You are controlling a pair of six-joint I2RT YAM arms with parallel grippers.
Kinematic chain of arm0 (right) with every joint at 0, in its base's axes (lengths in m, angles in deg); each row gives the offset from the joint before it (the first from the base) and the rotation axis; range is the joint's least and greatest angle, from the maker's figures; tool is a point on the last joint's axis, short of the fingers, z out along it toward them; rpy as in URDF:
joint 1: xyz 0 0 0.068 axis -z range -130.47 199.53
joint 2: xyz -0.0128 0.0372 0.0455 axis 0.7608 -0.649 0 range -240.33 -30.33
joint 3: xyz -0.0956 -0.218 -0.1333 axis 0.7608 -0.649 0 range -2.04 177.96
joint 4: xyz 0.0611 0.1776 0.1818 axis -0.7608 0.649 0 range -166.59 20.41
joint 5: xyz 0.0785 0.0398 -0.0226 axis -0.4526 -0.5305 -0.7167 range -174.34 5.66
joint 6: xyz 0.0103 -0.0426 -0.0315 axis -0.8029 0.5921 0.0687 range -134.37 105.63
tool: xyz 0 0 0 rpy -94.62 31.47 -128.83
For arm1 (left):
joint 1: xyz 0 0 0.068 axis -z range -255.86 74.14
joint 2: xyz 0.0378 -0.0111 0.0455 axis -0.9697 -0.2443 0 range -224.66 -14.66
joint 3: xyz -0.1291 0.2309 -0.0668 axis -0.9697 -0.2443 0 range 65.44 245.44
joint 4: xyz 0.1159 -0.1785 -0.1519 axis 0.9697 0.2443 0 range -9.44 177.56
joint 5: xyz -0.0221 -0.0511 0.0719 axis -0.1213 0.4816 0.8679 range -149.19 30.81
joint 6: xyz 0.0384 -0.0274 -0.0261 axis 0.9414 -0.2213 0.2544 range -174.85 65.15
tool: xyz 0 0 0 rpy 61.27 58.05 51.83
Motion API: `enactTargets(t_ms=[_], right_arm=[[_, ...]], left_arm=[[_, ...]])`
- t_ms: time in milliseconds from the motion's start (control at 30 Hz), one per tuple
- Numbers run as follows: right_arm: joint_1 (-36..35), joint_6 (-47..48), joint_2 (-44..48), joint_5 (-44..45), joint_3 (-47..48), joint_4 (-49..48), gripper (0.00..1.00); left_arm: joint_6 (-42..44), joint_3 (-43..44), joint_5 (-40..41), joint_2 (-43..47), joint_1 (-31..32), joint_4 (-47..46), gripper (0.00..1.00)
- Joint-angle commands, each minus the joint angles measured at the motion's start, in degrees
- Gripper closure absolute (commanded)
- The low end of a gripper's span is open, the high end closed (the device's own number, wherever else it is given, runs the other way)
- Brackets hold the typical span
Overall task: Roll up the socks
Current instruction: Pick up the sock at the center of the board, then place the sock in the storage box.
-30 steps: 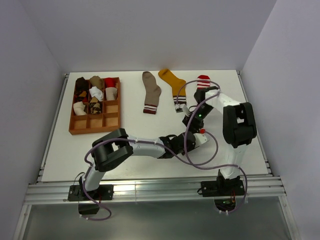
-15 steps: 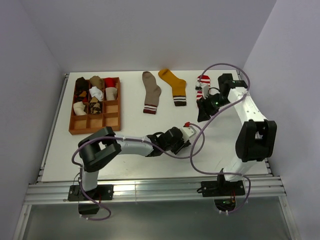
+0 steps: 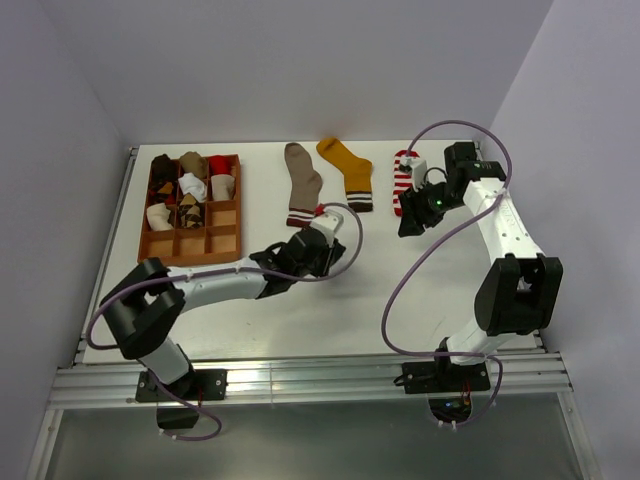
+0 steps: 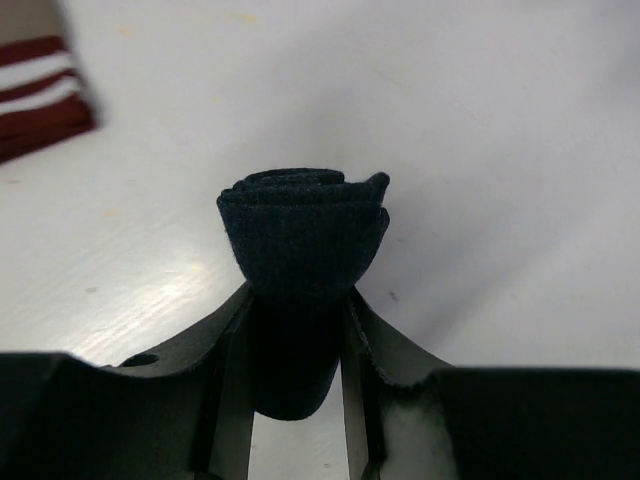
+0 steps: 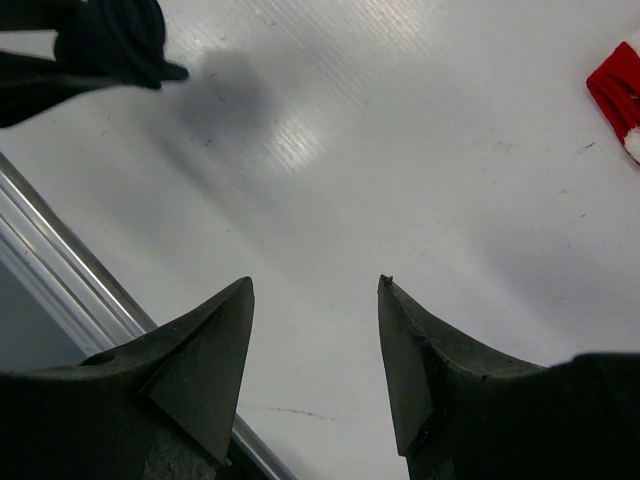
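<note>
Left gripper [image 4: 298,300] clamped on a navy sock roll [image 4: 303,225]. The roll sits upright between the two fingers, its smooth side facing the wrist camera and its top poking out past the fingertips. In the top view the left arm reaches across the middle of the table [image 3: 300,310], and the left gripper [image 3: 318,232] is just below the striped cuff of the taupe sock [image 3: 302,183]. That cuff shows at the upper left of the left wrist view [image 4: 40,95]. The roll is held clear of the table.

Right gripper [image 5: 315,285] has its fingers apart and nothing between them, with bare table under it. In the top view the right gripper [image 3: 408,215] is at the lower end of the red-and-white striped sock [image 3: 404,180], which lies flat at the far right. A red bit of that sock shows at the right edge of the right wrist view [image 5: 620,95]. The left gripper with the dark roll shows in that view's upper left corner [image 5: 110,40].

The mustard sock [image 3: 347,172] lies flat between the taupe and the striped sock, apart from both.

The wooden tray [image 3: 188,261] is at the far left. It holds rolled socks [image 3: 185,185] in the upper compartments.
</note>
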Motion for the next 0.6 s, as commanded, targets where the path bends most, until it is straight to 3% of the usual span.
enactTargets(t_ms=[0, 233, 333, 567], right_arm=[[0.3, -1.8, 2.4, 0.2, 2.7, -1.8, 0.40], [0.3, -2.2, 2.7, 1.4, 3.9, -2.7, 0.40], [0.3, -2.0, 1.4, 0.8, 4.7, -2.0, 0.40], [0.2, -1.5, -0.2, -0.5, 5.3, -1.3, 0.40]], left_arm=[[-3.8, 0.3, 9.3, 5.8, -2.6, 2.5, 1.00], [-12.4, 3.6, 38.0, 13.8, -13.5, 14.7, 1.00], [-16.6, 6.8, 44.4, 12.2, -18.8, 24.9, 1.00], [-21.3, 15.3, 49.7, 2.3, -29.3, 35.0, 1.00]])
